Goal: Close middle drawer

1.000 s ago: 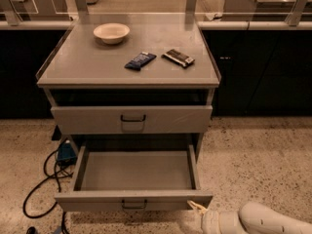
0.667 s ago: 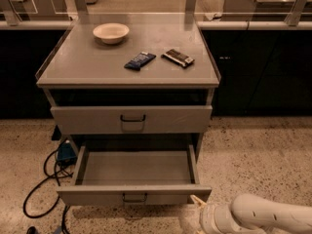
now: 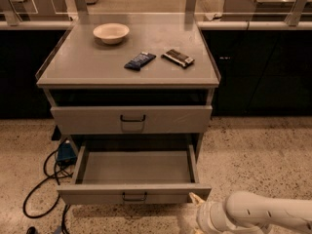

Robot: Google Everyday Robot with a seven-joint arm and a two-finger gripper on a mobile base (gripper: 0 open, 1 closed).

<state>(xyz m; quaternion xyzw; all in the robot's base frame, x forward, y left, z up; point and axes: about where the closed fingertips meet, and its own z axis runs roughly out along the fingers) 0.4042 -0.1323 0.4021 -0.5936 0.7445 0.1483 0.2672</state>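
The middle drawer (image 3: 97, 194) is a wide grey metal drawer with a low front panel and a small dark centre handle (image 3: 134, 197). It stands pulled out from the cabinet and its inside is empty. My gripper (image 3: 196, 200) is at the bottom right on a white arm (image 3: 258, 213). Its tip is at the right end of the drawer's front panel. The taller-fronted top drawer (image 3: 170, 120) above is closed. The lowest drawer is hidden under the open one.
On the cabinet top (image 3: 87, 67) lie a white bowl (image 3: 111, 32), a blue packet (image 3: 140, 60) and a brown bar (image 3: 178, 57). Black cables (image 3: 36, 191) and a blue box (image 3: 66, 152) lie on the speckled floor at the left. Dark counters run behind.
The middle drawer's front has moved back toward the cabinet a little. My arm has come up and closer to the drawer's right front corner.
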